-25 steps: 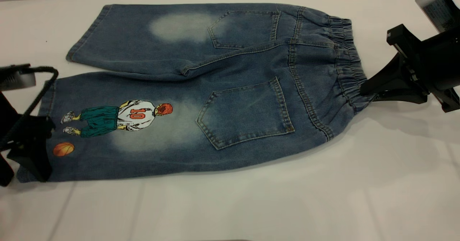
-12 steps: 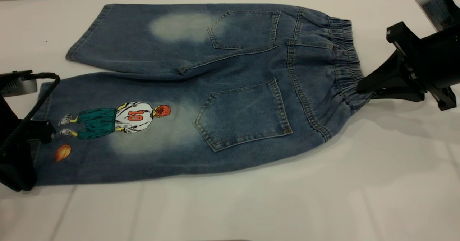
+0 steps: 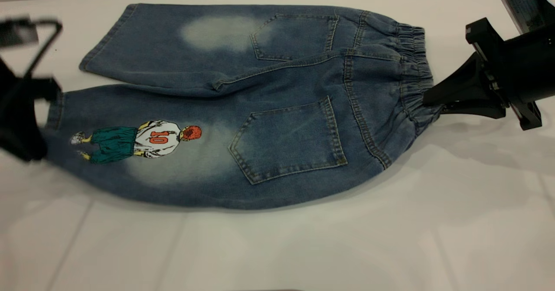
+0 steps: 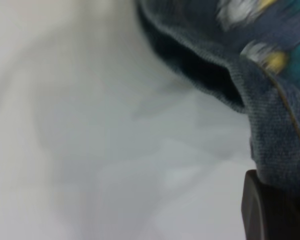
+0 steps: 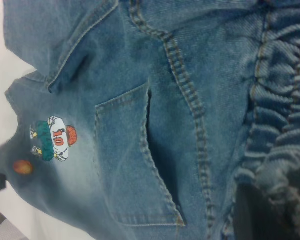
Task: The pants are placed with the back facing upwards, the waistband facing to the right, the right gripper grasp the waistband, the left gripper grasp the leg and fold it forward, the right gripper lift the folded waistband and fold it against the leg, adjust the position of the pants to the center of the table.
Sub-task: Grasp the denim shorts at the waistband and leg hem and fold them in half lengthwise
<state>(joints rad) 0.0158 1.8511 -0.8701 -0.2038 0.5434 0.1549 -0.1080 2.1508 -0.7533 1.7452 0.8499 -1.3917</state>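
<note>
The blue denim pants lie back side up on the white table, with the ruffled waistband at the right. My right gripper is shut on the waistband's near corner, and the gathered band bunches over its dark finger. At the left, my left gripper is shut on the hem of the printed leg and holds it off the table. Close up, the denim hem sits pinched above the black finger. The player print faces up.
The other leg, with a pale patch, lies flat toward the table's far side. Two back pockets face up. Bare white tabletop stretches along the near side and the right.
My left gripper has risen and swung toward the far side with the leg hem, curling the near edge under and hiding the orange ball. The right gripper edged slightly left with the waistband.
</note>
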